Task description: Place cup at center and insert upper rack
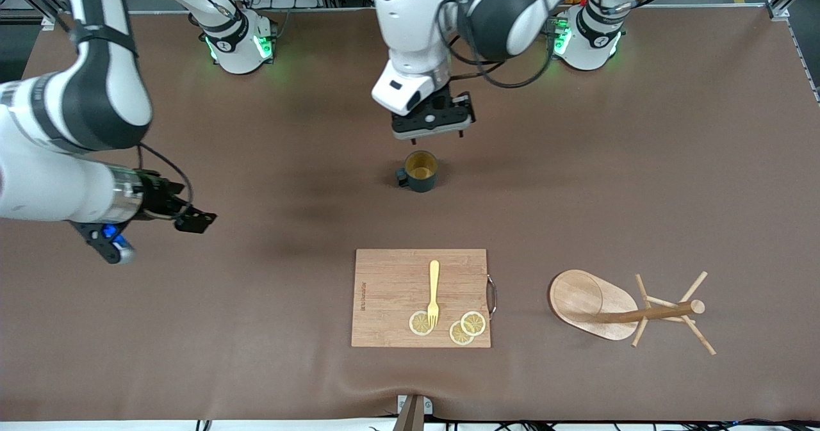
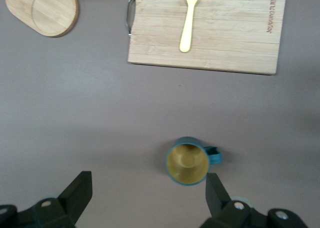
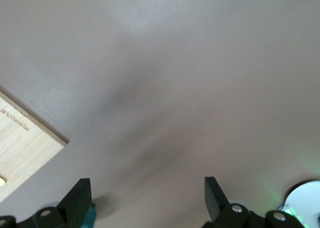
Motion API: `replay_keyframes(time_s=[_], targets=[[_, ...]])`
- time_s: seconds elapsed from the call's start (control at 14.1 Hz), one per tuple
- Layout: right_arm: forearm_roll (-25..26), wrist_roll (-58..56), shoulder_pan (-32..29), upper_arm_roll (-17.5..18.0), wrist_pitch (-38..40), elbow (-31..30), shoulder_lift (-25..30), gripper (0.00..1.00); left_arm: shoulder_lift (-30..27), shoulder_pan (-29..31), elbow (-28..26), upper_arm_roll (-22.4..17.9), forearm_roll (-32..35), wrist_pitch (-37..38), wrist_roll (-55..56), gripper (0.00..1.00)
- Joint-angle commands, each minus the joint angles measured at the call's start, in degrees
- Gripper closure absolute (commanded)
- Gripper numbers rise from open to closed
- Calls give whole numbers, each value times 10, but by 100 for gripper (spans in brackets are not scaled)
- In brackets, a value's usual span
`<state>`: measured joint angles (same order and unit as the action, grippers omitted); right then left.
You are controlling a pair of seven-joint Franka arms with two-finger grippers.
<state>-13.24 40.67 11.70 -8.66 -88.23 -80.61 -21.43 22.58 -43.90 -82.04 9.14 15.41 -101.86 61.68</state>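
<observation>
Cutting board (image 3: pixel 22 143) clipped to one corner in right wrist view; upper rack (image 2: pixel 42 10) pole and pegs cropped in left wrist view.

Fork (image 1: pixel 434 292) and lemon slices (image 1: pixel 473 323) on cutting board (image 1: pixel 391 290).

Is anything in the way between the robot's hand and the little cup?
No. The left gripper hangs open high above the table, near the cup, with only open air between them.

Dark teal cup (image 1: pixel 421 171), yellow fork (image 1: pixel 434 292), brown table (image 1: pixel 640 181)
</observation>
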Motion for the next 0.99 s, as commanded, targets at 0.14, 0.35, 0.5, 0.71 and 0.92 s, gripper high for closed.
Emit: replay_keyframes(time_s=[0.14,0.35,0.5,0.71,0.92], targets=[[37,-114,-51,9,12,-24,35,0,45,-49,10,-3,70,-40,95,0],[40,-192,-79,9,17,-34,53,0,90,-97,35,-10,116,-50,151,0],[49,-251,-91,9,17,-43,67,0,110,-117,36,-9,161,-51,206,0],[68,-295,-98,9,17,-59,95,0,143,-137,36,-9,212,-81,287,0],[87,-295,-91,12,7,-99,133,0,170,-156,36,-9,247,-87,368,0]])
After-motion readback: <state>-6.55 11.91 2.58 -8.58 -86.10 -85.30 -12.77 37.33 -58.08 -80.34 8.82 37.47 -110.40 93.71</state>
